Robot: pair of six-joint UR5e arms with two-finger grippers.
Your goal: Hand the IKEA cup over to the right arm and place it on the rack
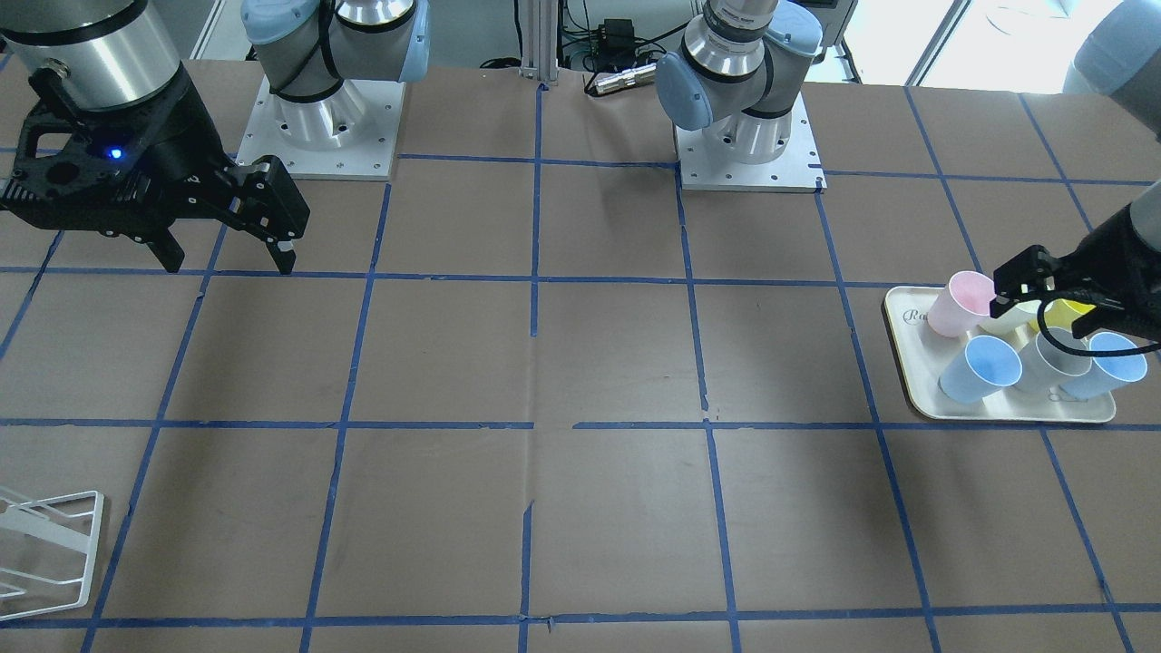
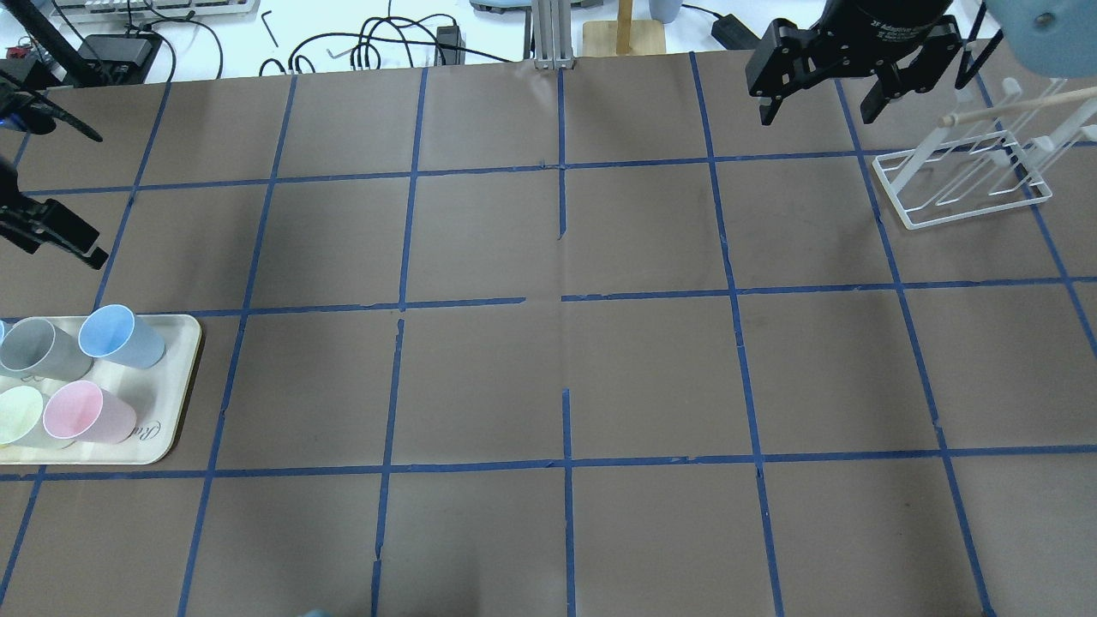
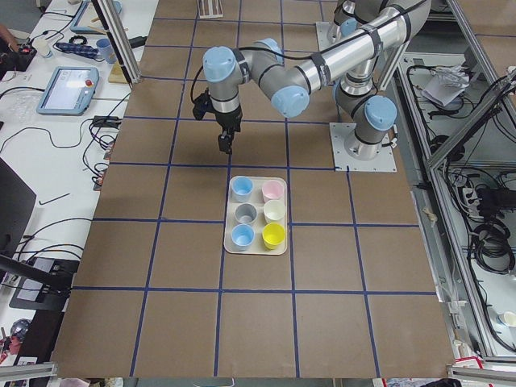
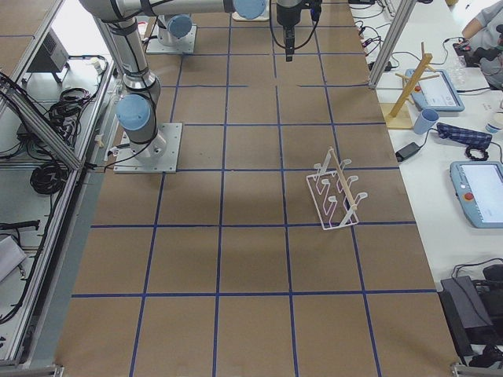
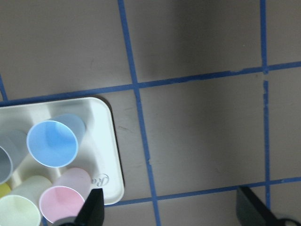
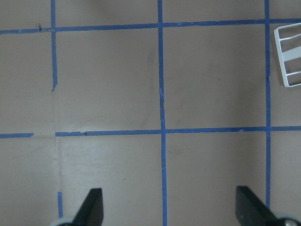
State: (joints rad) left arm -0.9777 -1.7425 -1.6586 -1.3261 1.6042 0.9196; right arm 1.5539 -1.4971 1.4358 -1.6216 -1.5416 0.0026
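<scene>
Two light blue IKEA cups [image 1: 980,367] [image 1: 1108,363] lie among other cups on a cream tray [image 1: 907,336]; one also shows in the overhead view [image 2: 120,336] and the left wrist view [image 5: 54,141]. My left gripper [image 1: 1029,281] hovers open and empty near the tray's edge away from the arm bases, and its fingers [image 5: 94,209] frame the tray corner. My right gripper [image 1: 229,263] is open and empty, high above the table, near the white wire rack [image 2: 960,184]. The rack stands empty and also shows in the right wrist view [image 6: 289,56].
The tray also holds a grey cup [image 2: 38,347], a pink cup [image 2: 86,411], a pale green cup [image 2: 17,416] and a yellow cup [image 3: 273,235]. Both arm bases [image 1: 317,127] [image 1: 748,136] stand at the robot side. A wooden stand [image 4: 409,86] is beyond the table edge.
</scene>
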